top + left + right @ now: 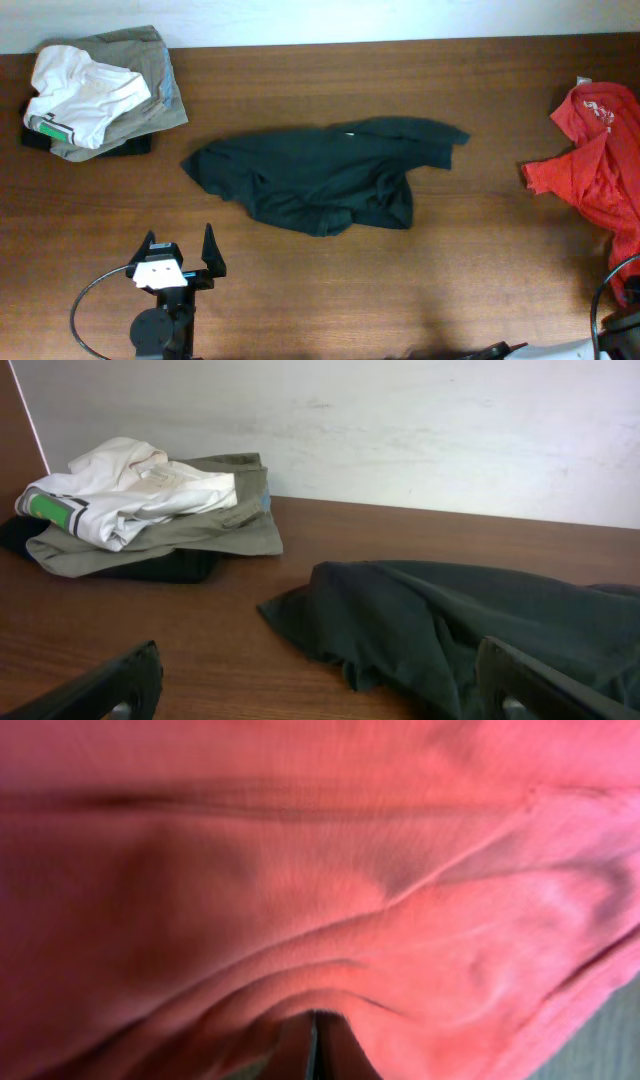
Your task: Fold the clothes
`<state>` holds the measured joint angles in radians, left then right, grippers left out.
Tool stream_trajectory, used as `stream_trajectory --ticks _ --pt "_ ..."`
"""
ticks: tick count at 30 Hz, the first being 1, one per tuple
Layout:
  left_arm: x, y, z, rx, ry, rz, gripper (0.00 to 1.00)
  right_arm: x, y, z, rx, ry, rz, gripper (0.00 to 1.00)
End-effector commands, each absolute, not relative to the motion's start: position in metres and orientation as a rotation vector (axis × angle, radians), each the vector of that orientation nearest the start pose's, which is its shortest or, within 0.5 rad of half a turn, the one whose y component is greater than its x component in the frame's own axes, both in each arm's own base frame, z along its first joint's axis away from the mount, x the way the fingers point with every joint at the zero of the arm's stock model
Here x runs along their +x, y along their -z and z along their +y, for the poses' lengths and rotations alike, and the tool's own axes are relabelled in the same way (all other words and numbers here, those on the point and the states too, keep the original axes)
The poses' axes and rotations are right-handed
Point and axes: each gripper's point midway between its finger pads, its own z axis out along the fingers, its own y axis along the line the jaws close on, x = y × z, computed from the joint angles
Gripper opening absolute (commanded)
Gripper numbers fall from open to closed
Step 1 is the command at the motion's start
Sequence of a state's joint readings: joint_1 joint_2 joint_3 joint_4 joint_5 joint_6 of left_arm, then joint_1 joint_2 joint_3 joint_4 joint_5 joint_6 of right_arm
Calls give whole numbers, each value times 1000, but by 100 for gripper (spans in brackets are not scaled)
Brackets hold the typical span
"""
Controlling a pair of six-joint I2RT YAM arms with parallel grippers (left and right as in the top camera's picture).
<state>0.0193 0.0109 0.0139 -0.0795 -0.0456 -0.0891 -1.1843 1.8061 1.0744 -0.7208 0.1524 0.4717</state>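
The clothes are a dark short-sleeved T-shirt (320,180) lying crumpled and partly bunched on the middle of the wooden table (430,290). My left gripper (180,245) stands open near the front left, a short way in front of the shirt's left sleeve and not touching it. In the left wrist view the shirt (470,620) lies ahead and to the right, between and beyond the spread fingers of the left gripper (318,670). My right gripper (315,1045) is shut, and red cloth (300,870) fills its whole view, draped right over the fingertips. Whether any cloth is pinched between them is hidden.
A pile of folded garments sits at the back left: a white one (80,90) on an olive one (150,75), with black cloth (130,147) beneath. A red garment (600,160) lies bunched at the right edge. A pale wall (400,430) backs the table.
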Motion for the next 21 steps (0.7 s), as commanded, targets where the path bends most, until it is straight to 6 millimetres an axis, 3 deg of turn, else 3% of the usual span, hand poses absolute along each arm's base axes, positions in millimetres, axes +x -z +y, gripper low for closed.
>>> stream_trajectory --ticks 1,3,5,6,8,9,12,15,16,19,20,21 --pt "246 -157 14 -117 -2 1645 99 154 -64 -346 -2470 -144 -2310 4" --pt "246 -157 14 -117 -2 1645 99 212 -110 -337 -2386 -1 -2590 4" --pt "246 -157 14 -117 -2 1645 99 271 -138 -312 -2142 102 -2935 4" --pt "246 -157 14 -117 -2 1645 99 310 -145 -288 -1929 134 -3137 4" --pt "246 -157 14 -117 -2 1645 99 373 -135 -239 -1499 97 -3391 4" --pt "246 -157 14 -117 -2 1645 99 386 -127 -226 -1409 72 -3420 4" --pt "246 -157 14 -117 -2 1645 99 415 -78 -189 -1197 20 -3409 4" --pt "246 -157 14 -117 -2 1645 99 424 -27 -178 -1130 56 -3352 4" --pt "246 -157 14 -117 -2 1645 99 423 -19 -179 -1131 58 -3335 4" --pt "246 -157 14 -117 -2 1645 99 414 8 -197 -1177 11 -3280 4" --pt "246 -157 14 -117 -2 1645 99 408 12 -212 -1221 -47 -3257 4" --pt "246 -157 14 -117 -2 1645 99 392 16 -238 -1291 -184 -3206 4"
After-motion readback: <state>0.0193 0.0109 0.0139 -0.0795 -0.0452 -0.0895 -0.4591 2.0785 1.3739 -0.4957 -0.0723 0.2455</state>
